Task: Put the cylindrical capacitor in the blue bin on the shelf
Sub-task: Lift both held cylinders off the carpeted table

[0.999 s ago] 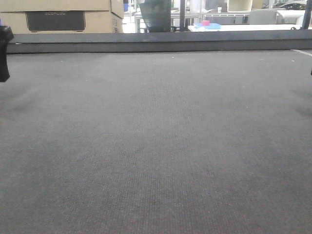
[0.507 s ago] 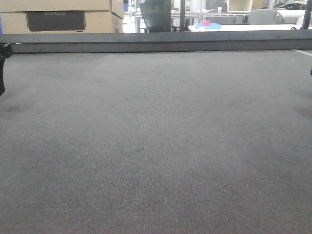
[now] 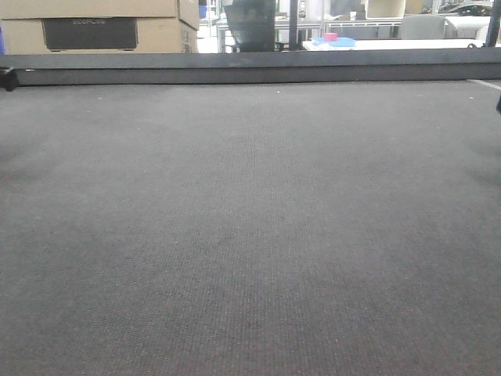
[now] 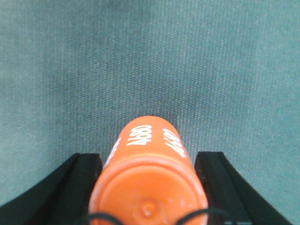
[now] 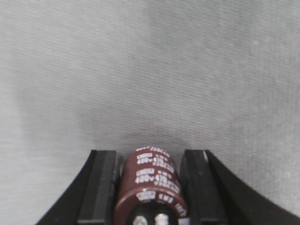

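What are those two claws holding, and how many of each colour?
Orange cylinder, in the left gripper: 1
Dark brown capacitor, in the right gripper: 1
Total: 2

We read white figures on the orange capacitor (image 4: 147, 183), seen over the table top (image 3: 250, 235). They look like "4680", printed twice side by side along its sleeve, though the first character may be an A. On the brown capacitor (image 5: 152, 187), also over the table top, we make out rows of small white print. "400v" is fairly clear, followed by what may be "470", and the rest is too blurred. Beyond the far edge of the table top, the cardboard box (image 3: 156, 35) carries a dark panel (image 3: 88, 33) with faint lettering we cannot read.
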Tool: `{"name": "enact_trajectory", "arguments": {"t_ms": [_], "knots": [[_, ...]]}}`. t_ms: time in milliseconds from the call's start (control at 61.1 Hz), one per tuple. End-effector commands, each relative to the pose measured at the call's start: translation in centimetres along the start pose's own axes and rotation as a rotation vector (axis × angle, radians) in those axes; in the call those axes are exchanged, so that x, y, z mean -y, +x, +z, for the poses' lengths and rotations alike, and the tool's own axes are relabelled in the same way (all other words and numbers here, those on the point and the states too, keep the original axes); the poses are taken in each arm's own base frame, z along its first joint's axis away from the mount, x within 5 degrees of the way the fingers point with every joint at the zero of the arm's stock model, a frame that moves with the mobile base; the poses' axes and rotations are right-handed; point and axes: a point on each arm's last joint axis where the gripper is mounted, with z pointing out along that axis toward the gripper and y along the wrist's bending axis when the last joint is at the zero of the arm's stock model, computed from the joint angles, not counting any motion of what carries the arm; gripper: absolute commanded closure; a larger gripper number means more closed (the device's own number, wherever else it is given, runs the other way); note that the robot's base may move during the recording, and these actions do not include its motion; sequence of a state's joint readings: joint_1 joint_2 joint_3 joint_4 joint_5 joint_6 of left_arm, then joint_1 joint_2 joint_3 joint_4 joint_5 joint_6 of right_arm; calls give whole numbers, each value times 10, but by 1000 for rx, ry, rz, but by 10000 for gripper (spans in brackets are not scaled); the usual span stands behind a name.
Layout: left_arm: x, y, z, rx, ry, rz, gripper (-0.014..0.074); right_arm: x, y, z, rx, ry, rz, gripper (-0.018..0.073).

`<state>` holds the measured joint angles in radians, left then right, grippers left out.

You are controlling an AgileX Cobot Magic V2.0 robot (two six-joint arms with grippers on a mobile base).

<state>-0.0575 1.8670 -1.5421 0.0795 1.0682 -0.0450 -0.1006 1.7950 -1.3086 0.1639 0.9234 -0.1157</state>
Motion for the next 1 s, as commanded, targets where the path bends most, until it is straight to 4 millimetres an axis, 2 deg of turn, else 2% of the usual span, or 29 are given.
{"name": "enact_trajectory", "arguments": {"t_ms": [0, 180, 311, 475, 606, 720, 982], "knots": [[-2, 1, -32, 89, 20, -28, 708, -4, -2, -38, 136, 1, -11, 722], [-1, 10, -82, 305, 76, -61, 708, -12, 7, -89, 355, 12, -35, 722], [-2, 27, -102, 438, 91, -72, 708, -18, 22, -112, 497, 17, -48, 722], [-2, 65, -119, 623, 116, -96, 708, -23, 52, -135, 719, 31, -68, 722], [-3, 98, -134, 785, 120, -104, 708, -27, 78, -146, 850, 30, -80, 722], [-5, 130, -155, 954, 122, -111, 708, -30, 99, -159, 944, 24, -92, 722], [-9, 203, -206, 1252, 129, -116, 708, -39, 148, -215, 1197, -9, -130, 722]]}}
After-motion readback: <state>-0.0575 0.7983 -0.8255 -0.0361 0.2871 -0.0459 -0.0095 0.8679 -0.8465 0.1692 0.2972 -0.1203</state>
